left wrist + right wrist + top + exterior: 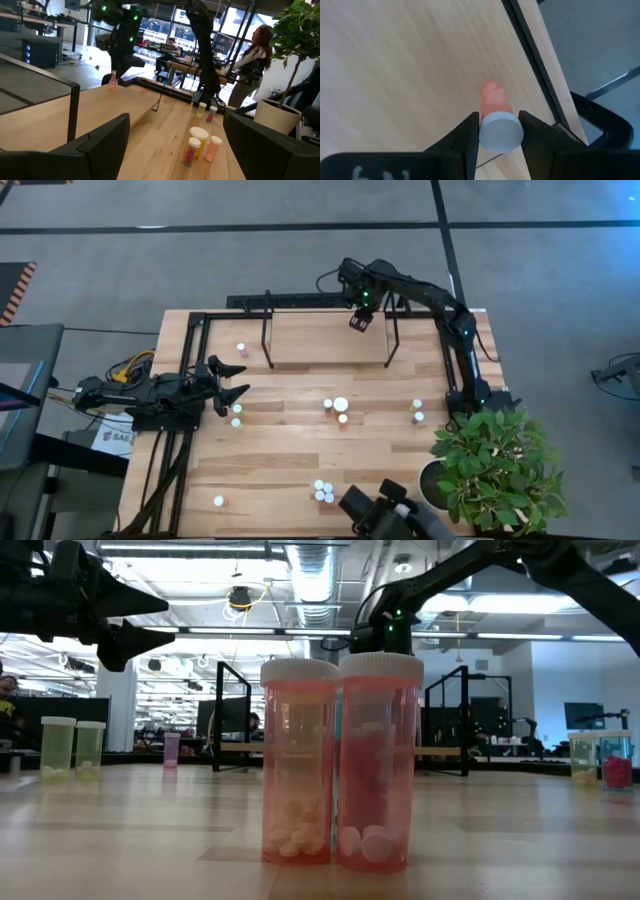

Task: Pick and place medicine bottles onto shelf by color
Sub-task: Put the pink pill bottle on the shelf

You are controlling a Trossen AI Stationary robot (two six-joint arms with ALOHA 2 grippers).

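Medicine bottles: you see many small cylinders with white round caps spread on the plank tabletop (300, 450); the bodies are clear plastic in pink, orange or yellowish tint, and pills lie at the bottom.
Held bottle: you have one pink bottle (496, 112) between the fingers of the right gripper (360, 320); its white ribbed cap is clamped on both sides, and the pink body points down toward the light wood below it.
Right gripper: it is closed on the cap of that pink bottle, above the back part of the shelf (320, 340), near the right black hoop (392, 330).
Left gripper: you find the left gripper (232, 387) at the left side of the table, its fingers spread wide and holding nothing; two bottles stand just beside it.
Shelf: a light wooden board framed by thin black tubing with two upright hoops; one small pink bottle (241, 348) stands near its left end.
Middle group: three bottles (336, 409) stand close together at the centre of the table, one of them with a larger cap.
Right pair: two bottles (418, 411) stand near the base of the right arm.
Front group: a cluster of bottles (322, 491) is at the front edge; in the low view two of them, an orange-pink one (298, 762) and a deeper pink one (379, 762), stand touching side by side.
Front left: one bottle (219, 501) stands alone.
Plant: a green plant in a white pot (495, 470) is at the front right corner.
Room: a person (252, 52) shows beyond the table in the left wrist view.
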